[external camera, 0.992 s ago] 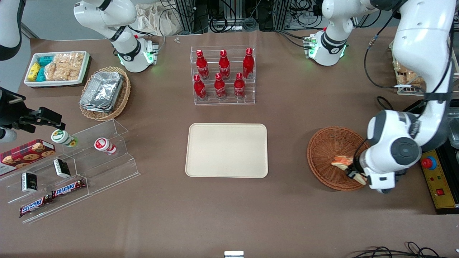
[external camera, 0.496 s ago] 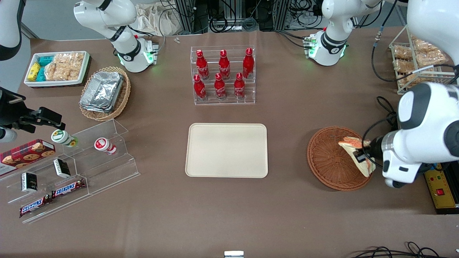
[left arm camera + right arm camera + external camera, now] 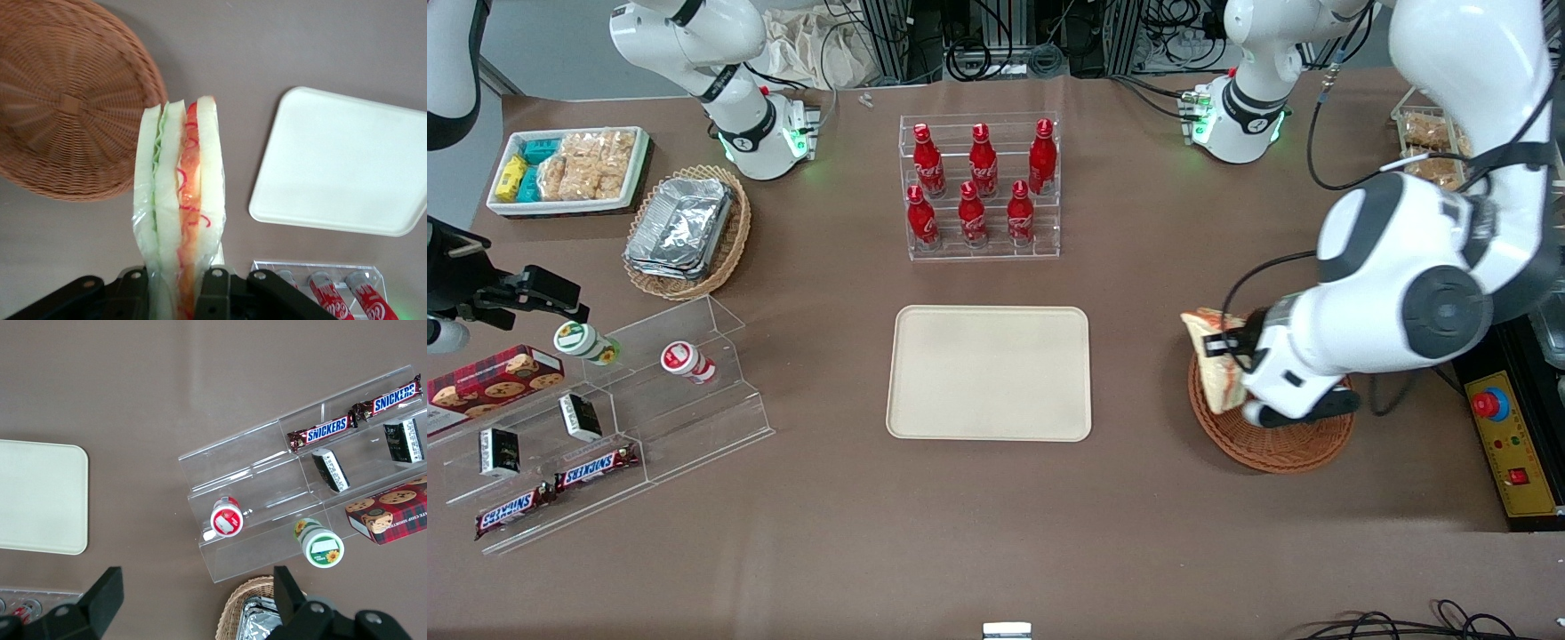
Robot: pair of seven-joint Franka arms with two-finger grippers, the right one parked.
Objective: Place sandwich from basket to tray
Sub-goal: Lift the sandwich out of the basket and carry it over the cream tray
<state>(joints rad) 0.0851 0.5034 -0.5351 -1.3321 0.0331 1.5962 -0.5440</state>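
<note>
Sandwich (image 3: 179,200) is up in the air right now, pinched at its upper end between the gripper (image 3: 179,283) fingers, hanging over the basket (image 3: 1272,444) rim on the edge that faces the tray (image 3: 989,373). Basket itself looks empty otherwise, and the tray has nothing on it yet.

Biggest worry imo: the grab is only on one narrow end of a clear-wrapped wedge, so most of it sticks out unsupported. Slippery wrap plus soft bread means it could slide or sag out during the carry across bare table, or the layers could squash. It might also land on the tray rim instead of flat inside.

Front view gives you the gap between basket and tray, plus the bottle rack (image 3: 980,188) nearby. Wrist view is the only one showing the filling layers edge-on and how the fingers sit on the wrap
</note>
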